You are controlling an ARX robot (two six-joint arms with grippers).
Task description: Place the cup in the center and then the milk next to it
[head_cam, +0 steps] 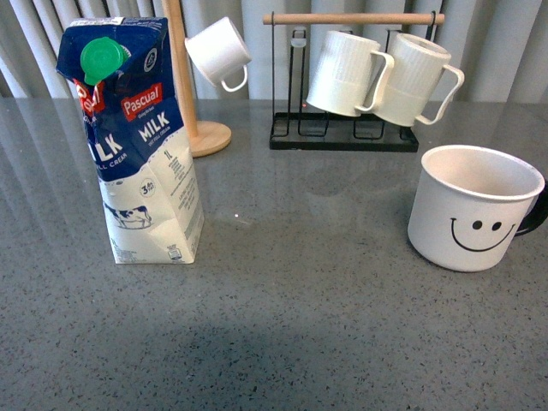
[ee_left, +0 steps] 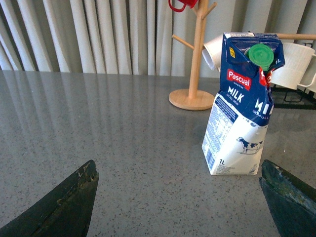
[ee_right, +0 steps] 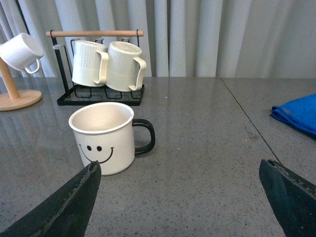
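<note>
Cup (head_cam: 475, 210) right, milk (head_cam: 141, 145) left, well apart

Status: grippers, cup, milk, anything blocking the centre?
Left gripper open, facing milk. Right gripper open, facing cup. Cup upright far right, milk upright left, neither centred. Nothing between them.

Milk (head_cam: 141, 145) left, cup (head_cam: 473, 208) right (rack (head_cam: 347, 133) behind), well apart.
</note>
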